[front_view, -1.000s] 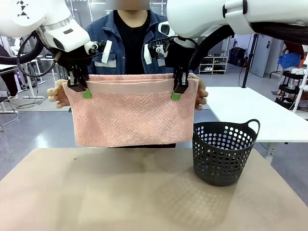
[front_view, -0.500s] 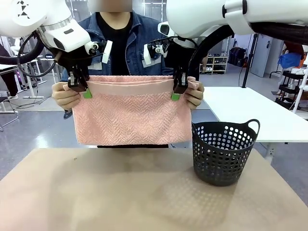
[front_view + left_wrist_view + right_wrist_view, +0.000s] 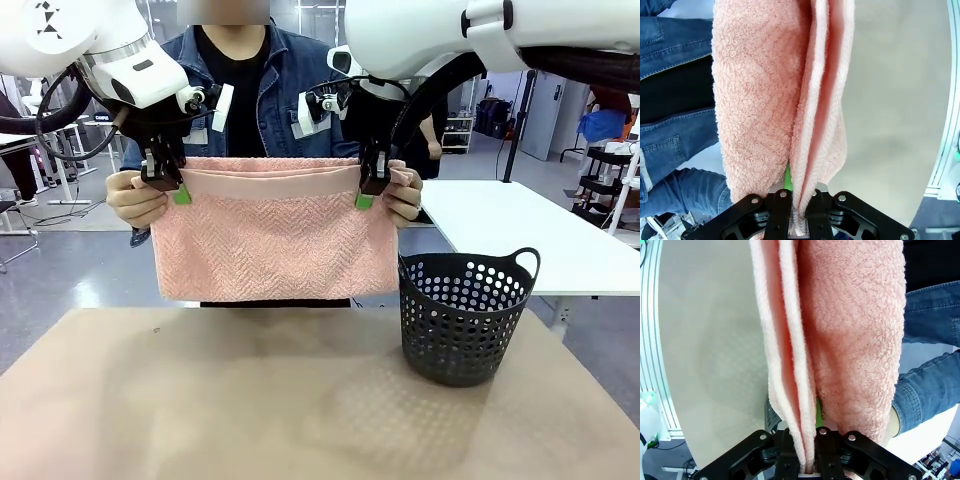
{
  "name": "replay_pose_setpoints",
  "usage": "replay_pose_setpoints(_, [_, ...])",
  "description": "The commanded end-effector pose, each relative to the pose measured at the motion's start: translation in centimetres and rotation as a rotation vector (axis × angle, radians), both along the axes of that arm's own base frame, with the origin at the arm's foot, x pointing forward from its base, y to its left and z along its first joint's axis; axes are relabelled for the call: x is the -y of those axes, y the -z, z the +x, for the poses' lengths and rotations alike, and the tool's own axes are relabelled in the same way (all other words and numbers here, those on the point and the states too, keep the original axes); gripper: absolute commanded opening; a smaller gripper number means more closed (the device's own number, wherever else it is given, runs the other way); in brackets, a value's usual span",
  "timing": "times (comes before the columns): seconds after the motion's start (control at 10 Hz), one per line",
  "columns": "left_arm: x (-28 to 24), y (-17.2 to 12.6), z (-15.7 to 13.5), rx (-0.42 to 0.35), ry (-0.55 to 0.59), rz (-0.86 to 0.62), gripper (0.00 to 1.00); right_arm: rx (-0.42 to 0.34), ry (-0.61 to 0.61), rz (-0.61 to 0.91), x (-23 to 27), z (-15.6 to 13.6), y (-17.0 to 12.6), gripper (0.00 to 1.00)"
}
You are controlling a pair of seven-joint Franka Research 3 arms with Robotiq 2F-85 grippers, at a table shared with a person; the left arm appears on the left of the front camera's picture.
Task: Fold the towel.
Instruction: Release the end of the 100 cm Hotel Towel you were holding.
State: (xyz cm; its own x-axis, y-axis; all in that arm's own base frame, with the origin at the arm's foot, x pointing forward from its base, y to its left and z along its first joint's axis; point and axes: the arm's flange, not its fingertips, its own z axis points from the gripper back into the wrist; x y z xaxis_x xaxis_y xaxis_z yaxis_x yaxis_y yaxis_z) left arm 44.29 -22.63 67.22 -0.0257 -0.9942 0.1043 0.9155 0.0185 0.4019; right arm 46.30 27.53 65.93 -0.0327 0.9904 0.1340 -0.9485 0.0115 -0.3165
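I'm pinching the towel (image 3: 270,245), up left of the basket (image 3: 462,320), in both closed jaws; its layers, maybe barely caught, risk slipping out.

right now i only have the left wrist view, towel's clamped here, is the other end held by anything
Observer: Yes, the right gripper is shut on the towel at its top edge, level with the left gripper.
Operator: person touching it
Observer: Yes, at both top corners: one hand just outside the left gripper, other hand just outside the right gripper.
Operator: anything near the bottom edge
Observer: A dark basket stands on the table, beside the towel's lower corner on the robot's right; the lower edge hangs free.
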Motion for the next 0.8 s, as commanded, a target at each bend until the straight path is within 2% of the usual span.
replay_pose_setpoints(0.0, [-0.3, -0.2, 0.1, 0.003, -0.005, -0.003, 0.00, 0.000, 0.000, 0.000, 0.0, 0.0, 0.0, 0.07])
replay_pose_setpoints(0.1, [0.0, 0.0, 0.0, 0.000, 0.000, 0.000, 0.05, 0.000, 0.000, 0.000, 0.0, 0.0, 0.0, 0.05])
replay_pose_setpoints(0.2, [-0.3, -0.1, -0.2, 0.007, 0.008, -0.012, 0.48, 0.005, 0.016, 0.025, 0.3, 0.0, -0.1, 0.44])
replay_pose_setpoints(0.3, [-0.5, -0.2, -0.2, 0.007, -0.017, -0.033, 0.47, 0.009, 0.029, 0.025, 0.4, -0.1, -0.1, 0.43])
replay_pose_setpoints(0.4, [-0.6, -0.3, -0.3, 0.013, -0.019, -0.036, 0.91, 0.009, 0.040, 0.032, 0.5, -0.2, -0.2, 0.83])
replay_pose_setpoints(0.5, [-0.6, -0.7, -0.5, 0.016, -0.022, -0.050, 0.90, 0.004, 0.052, 0.042, 0.8, -0.4, -0.4, 0.81])
replay_pose_setpoints(0.6, [-0.9, -1.5, -0.8, 0.024, -0.035, -0.077, 1.00, 0.011, 0.073, 0.055, 1.2, -0.7, -1.1, 1.00])
replay_pose_setpoints(0.7, [-1.5, -2.6, -1.1, 0.039, -0.065, -0.106, 1.00, 0.011, 0.085, 0.096, 1.9, -1.3, -2.3, 1.00])
